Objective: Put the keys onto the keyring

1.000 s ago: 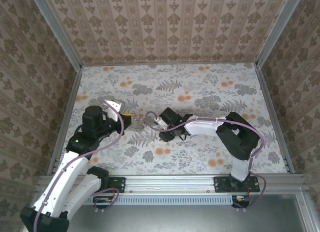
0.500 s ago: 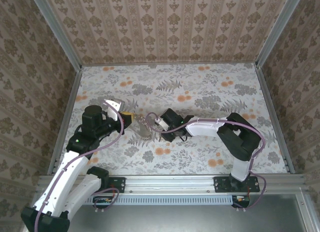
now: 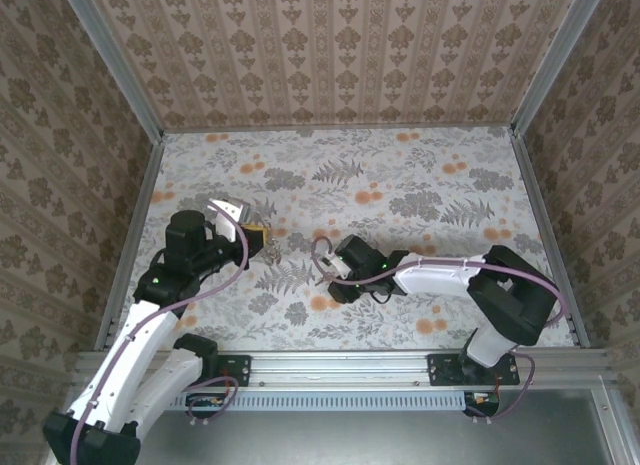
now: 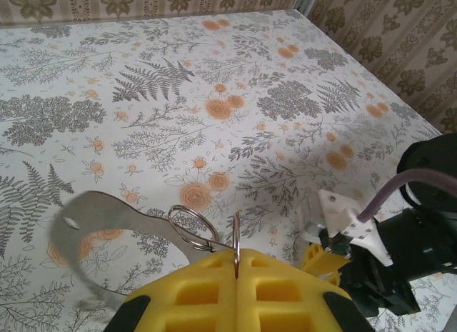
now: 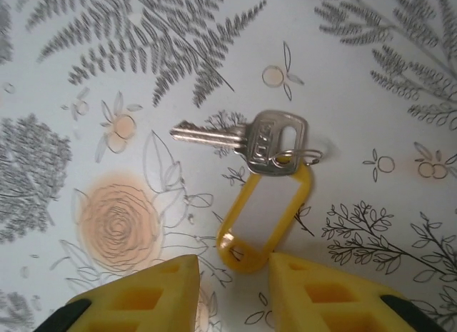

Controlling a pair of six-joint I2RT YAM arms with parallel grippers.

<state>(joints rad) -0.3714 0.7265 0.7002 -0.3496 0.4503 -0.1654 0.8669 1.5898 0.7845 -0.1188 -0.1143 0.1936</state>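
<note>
Left gripper (image 4: 236, 269) tight on keyring (image 4: 235, 235)

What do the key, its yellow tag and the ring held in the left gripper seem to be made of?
The key looks like silvery metal with a dull, brushed sheen. The yellow tag is probably plastic: a glossy moulded rim around a pale label window. The keyring, pinched by the left gripper, is thin bright wire, likely steel, with a polished glint.

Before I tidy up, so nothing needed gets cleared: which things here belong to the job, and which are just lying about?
Job: key, flat on the table; ring, pinched in the left gripper.
Extras: none; yellow tag is joined to the key, grey plate to the ring.
</note>
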